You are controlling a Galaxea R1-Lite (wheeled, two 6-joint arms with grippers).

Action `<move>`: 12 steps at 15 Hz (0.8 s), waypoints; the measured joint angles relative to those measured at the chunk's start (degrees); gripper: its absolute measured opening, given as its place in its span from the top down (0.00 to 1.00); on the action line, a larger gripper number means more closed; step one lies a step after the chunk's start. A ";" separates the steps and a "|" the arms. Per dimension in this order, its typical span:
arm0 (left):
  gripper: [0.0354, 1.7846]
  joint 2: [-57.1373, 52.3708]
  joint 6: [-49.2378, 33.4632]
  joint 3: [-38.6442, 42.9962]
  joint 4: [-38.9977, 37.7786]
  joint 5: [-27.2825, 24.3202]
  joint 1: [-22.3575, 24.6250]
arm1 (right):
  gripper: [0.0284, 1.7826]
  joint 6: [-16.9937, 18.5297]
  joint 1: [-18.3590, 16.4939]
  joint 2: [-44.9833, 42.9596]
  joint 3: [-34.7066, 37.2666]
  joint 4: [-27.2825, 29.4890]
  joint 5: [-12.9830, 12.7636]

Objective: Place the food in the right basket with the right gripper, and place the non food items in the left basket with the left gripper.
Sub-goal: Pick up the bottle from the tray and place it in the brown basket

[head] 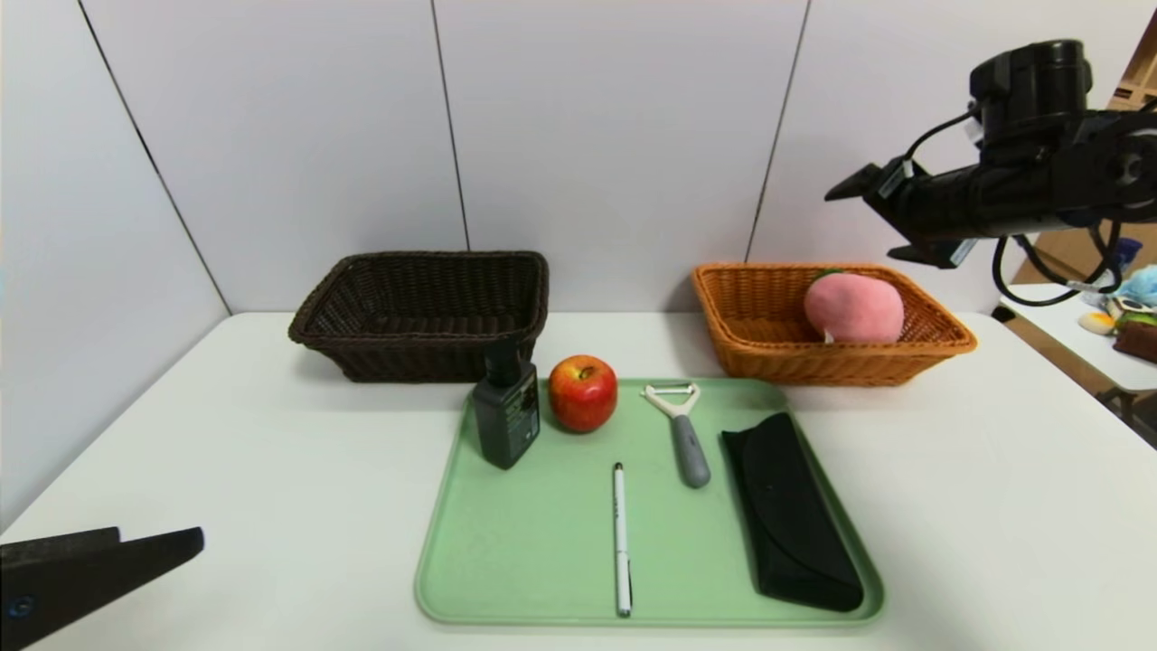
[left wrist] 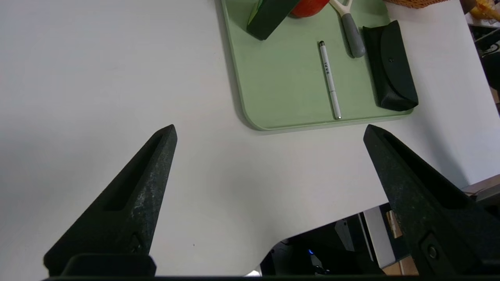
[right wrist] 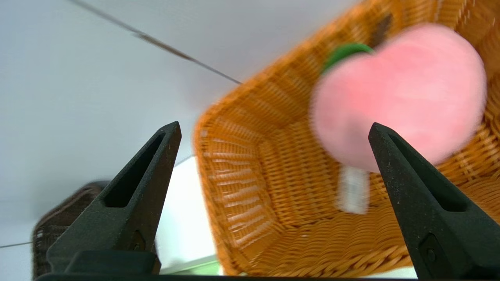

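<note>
I am reading very little lettering here. The slim white pen (left wrist: 329,78) lying on the green tray (left wrist: 281,97) is showing a short dark print along its barrel in the left wrist view; it looks like four characters, something like "IVVE", but I am not making it out with certainty. The dark pump bottle (head: 507,411) is carrying a label of fine pale print on its side, too small for me to read. I am finding no other legible text.
</note>
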 joint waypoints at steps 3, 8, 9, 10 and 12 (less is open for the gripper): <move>0.06 3.39 6.75 13.99 -18.80 -0.44 0.00 | 0.06 -8.98 2.55 -4.84 -0.34 -0.67 -4.95; 0.06 20.58 14.60 26.19 -53.54 -0.61 -0.44 | 0.05 -27.15 5.49 -12.34 9.03 -5.85 -6.69; 0.06 24.25 15.29 26.79 -58.67 -0.57 -0.88 | 0.05 -30.82 6.01 -13.86 12.79 -7.34 -6.45; 0.06 27.65 15.68 27.28 -63.40 -0.49 -1.56 | 0.05 -34.23 6.79 -15.43 17.03 -9.40 -6.33; 0.06 33.87 16.09 28.39 -72.23 0.02 -2.94 | 0.05 -37.85 8.77 -17.93 24.55 -14.63 -6.19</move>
